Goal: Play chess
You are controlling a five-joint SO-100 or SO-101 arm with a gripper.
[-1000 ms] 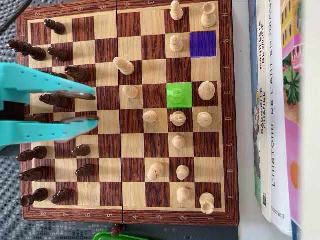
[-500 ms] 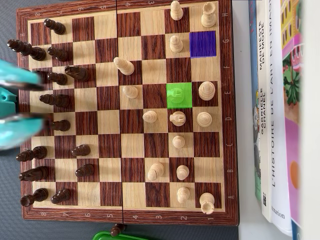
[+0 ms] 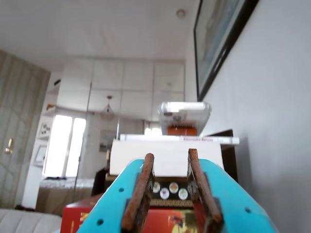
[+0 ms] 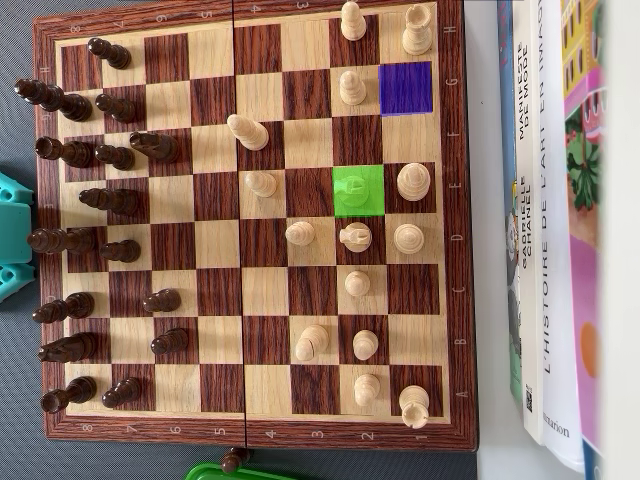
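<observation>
The turquoise gripper fills the wrist view, jaws released and empty, raised toward the room, likely parked. The chessboard lies below, one square green, another purple.

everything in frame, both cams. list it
chessboard: one, brown and cream wood, fills the overhead view
dark pieces: about fifteen, dark brown, board's left columns
light pieces: about fifteen, cream, right half
green square: one, bright green, right of centre, a light piece on it
purple square: one, upper right, empty
stray dark piece: one, off the board's bottom edge
green object: one, cut off at the bottom edge
books: several, right of the board
framed picture: one, on the wall, wrist view
gripper: teal, rust-brown fingers, open, empty
arm part: teal, overhead left edge
</observation>
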